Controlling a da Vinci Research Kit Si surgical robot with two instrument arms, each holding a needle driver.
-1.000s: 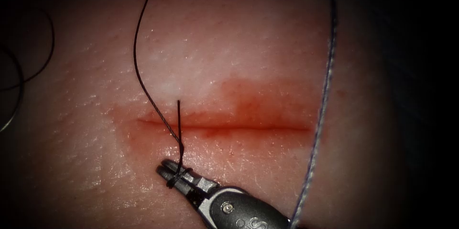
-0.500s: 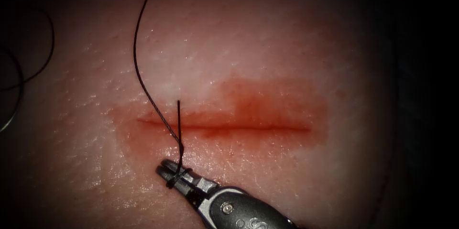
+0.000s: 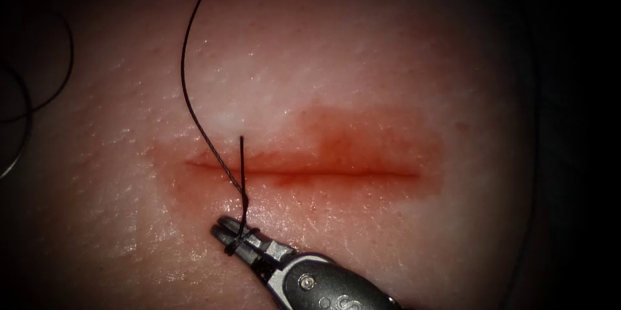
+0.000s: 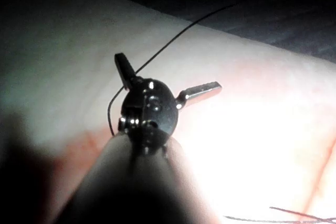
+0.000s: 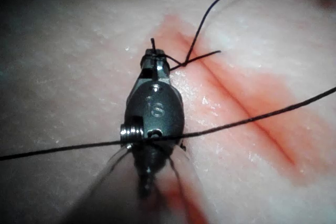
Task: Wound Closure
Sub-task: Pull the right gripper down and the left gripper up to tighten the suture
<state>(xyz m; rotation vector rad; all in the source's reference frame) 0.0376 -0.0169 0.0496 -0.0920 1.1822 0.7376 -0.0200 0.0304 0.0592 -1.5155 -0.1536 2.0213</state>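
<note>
The tissue point(image 3: 336, 51) has a horizontal cut point(image 3: 310, 172). At the cut's left end, dark thread point(image 3: 183, 70) comes down from above and crosses a short upright tail point(image 3: 241, 155). Just below the cut, my right tool point(image 3: 220, 228) enters from the lower right. Its jaws are shut on the thread, which wraps around them. The right wrist view shows the same grip point(image 5: 156, 56) beside the twisted strands point(image 5: 181, 62). In the left wrist view my left tool point(image 4: 168, 72) hovers over pale tissue with its jaws spread wide open and nothing between them. A thread point(image 4: 173, 40) runs past one jaw.
Red fluid point(image 3: 369, 142) stains the tissue around the cut's right half. Loose loops of dark thread point(image 3: 29, 109) lie at the far left. Another strand point(image 5: 247, 121) crosses over the right tool's body. A thread end point(image 4: 273, 217) lies on the tissue near the left tool.
A pale braided strand that hung down the right side of the endoscope view a second ago is gone. The right tool and the thread it holds have not moved.
</note>
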